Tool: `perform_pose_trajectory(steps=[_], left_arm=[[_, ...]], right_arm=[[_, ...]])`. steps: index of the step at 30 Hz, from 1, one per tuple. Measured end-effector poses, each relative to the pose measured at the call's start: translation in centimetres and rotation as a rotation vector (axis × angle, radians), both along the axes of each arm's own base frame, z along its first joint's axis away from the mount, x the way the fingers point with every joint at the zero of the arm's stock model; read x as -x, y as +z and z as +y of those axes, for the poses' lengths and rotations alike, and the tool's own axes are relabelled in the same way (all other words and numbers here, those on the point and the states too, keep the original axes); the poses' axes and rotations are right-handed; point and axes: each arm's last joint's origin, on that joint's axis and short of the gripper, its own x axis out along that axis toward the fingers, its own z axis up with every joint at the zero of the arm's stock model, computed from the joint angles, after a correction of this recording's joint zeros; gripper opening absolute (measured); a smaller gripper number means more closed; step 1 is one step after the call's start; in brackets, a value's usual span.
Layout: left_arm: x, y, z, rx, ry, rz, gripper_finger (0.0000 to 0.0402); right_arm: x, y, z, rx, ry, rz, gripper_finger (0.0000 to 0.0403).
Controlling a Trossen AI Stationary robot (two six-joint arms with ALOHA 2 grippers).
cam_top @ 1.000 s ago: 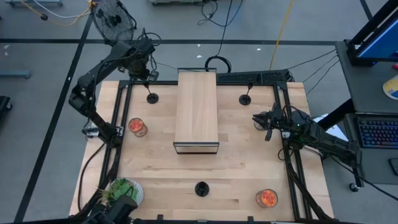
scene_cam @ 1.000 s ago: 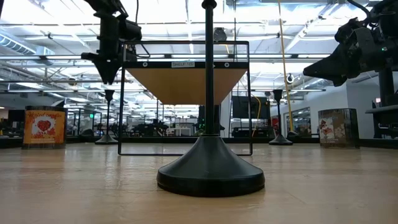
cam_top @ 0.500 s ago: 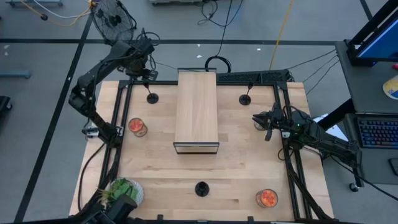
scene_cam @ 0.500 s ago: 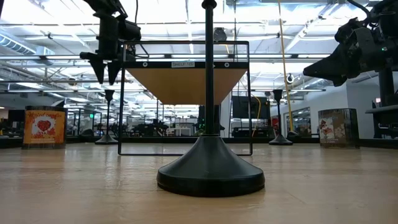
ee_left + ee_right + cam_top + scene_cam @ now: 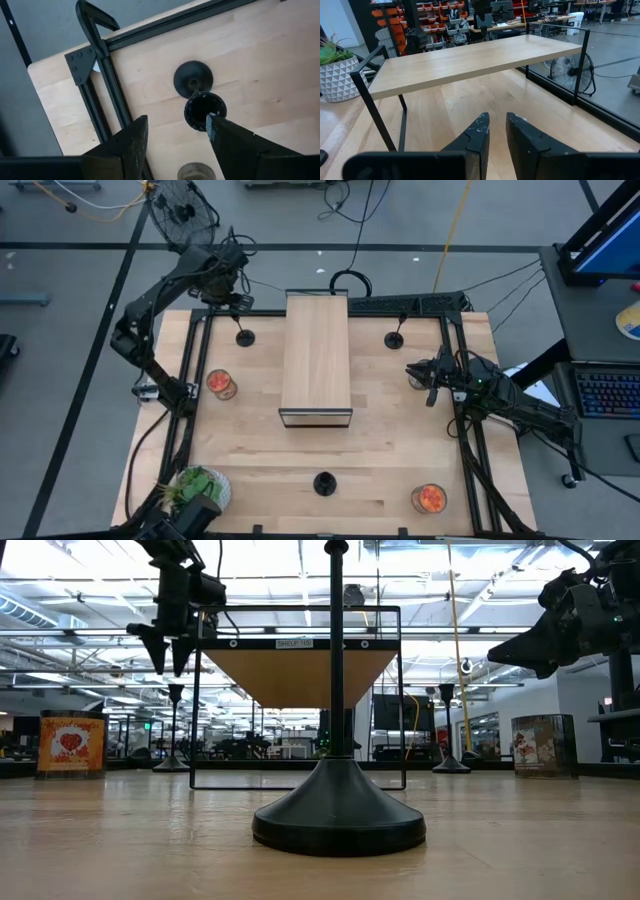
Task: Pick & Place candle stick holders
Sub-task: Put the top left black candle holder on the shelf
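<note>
High view: a raised light-wood shelf on a thin black frame (image 5: 317, 358) stands mid-table. Three matte-black candle stick holders sit around it: one (image 5: 244, 337) left of its far end, one (image 5: 395, 338) right of its far end, one (image 5: 324, 483) beyond its near end. The left gripper (image 5: 236, 302) hangs above the far-left holder; the right gripper (image 5: 432, 385) waits right of the shelf.

Low view: the near holder (image 5: 337, 805) fronts the shelf (image 5: 298, 675); the left gripper (image 5: 169, 660) hangs clear above the far-left holder (image 5: 174, 740).

Left wrist view: fingers (image 5: 131, 145) parted, empty, above that holder (image 5: 205, 109).

Right wrist view: fingers (image 5: 479, 132) narrow, empty, facing the shelf (image 5: 470, 60).
</note>
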Motion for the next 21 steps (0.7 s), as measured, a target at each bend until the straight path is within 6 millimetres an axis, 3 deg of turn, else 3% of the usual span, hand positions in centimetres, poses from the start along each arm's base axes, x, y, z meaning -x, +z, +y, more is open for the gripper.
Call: perform_pose_trajectory(steps=[10, 17, 21], left_arm=[[0.1, -3.6, 0.2, 0.039, 0.034, 0.023, 0.0212], [0.0, -3.9, 0.5, 0.013, 0.032, 0.004, 0.0210], [-0.2, -3.9, 0.8, -0.019, 0.043, -0.026, 0.0176]], right_arm=[[0.0, 0.0, 0.0, 0.000, 0.000, 0.000, 0.0055], [0.0, 0.0, 0.0, 0.000, 0.000, 0.000, 0.0055], [0.0, 0.0, 0.0, -0.001, 0.000, 0.000, 0.0055]])
